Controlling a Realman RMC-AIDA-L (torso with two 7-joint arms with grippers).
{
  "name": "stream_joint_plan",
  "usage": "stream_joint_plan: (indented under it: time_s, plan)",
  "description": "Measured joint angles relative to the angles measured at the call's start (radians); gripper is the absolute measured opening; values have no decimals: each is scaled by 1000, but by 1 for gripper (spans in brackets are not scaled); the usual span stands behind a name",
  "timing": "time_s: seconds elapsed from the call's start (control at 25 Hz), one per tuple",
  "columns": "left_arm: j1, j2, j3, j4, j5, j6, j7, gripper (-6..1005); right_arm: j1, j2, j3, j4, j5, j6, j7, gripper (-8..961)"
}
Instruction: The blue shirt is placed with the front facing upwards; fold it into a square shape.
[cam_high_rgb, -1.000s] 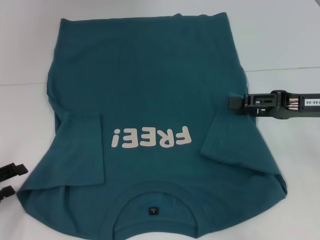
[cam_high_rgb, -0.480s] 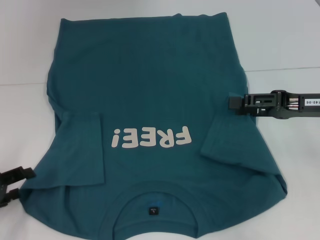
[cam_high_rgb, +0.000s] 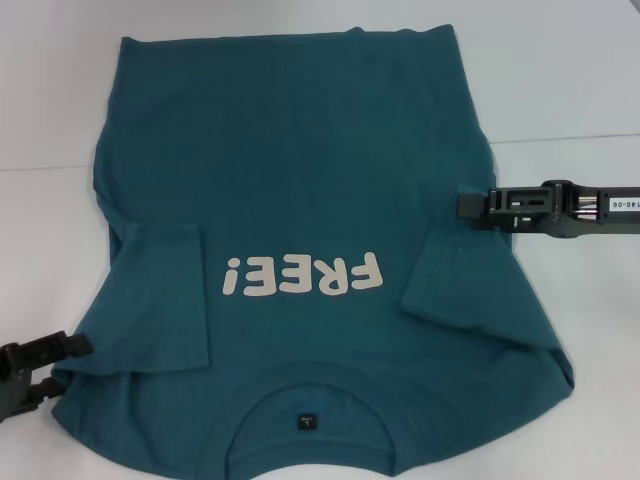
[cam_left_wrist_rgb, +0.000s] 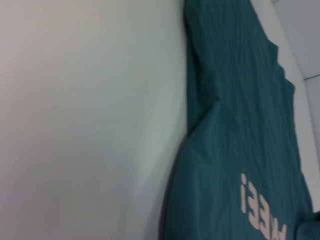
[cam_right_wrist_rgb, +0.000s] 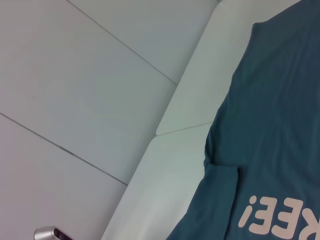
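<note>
Blue shirt (cam_high_rgb: 300, 200) lies flat on the white bench (cam_high_rgb: 560, 90), front up, "FREE!" lettering (cam_high_rgb: 303, 275) showing, collar (cam_high_rgb: 305, 415) at the near edge, both sleeves folded in over the body. Left gripper (cam_high_rgb: 50, 365) sits at the shirt's near-left shoulder corner, jaws apart, one finger over the fabric edge. Right gripper (cam_high_rgb: 465, 206) reaches in high over the shirt's right edge just above the folded sleeve; can't tell its jaw state.

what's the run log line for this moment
shirt: blue shirt flat, print up, sleeves folded in | left gripper: open, at shoulder edge | right gripper: over shirt's side edge
</note>
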Motion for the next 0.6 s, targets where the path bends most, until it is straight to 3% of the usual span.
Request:
stream_joint_plan:
  time_s: [0.6]
  plan:
    - [10,4,-12,5,3,56,-1,813,-2,-7,1,19,0,1,-8,631]
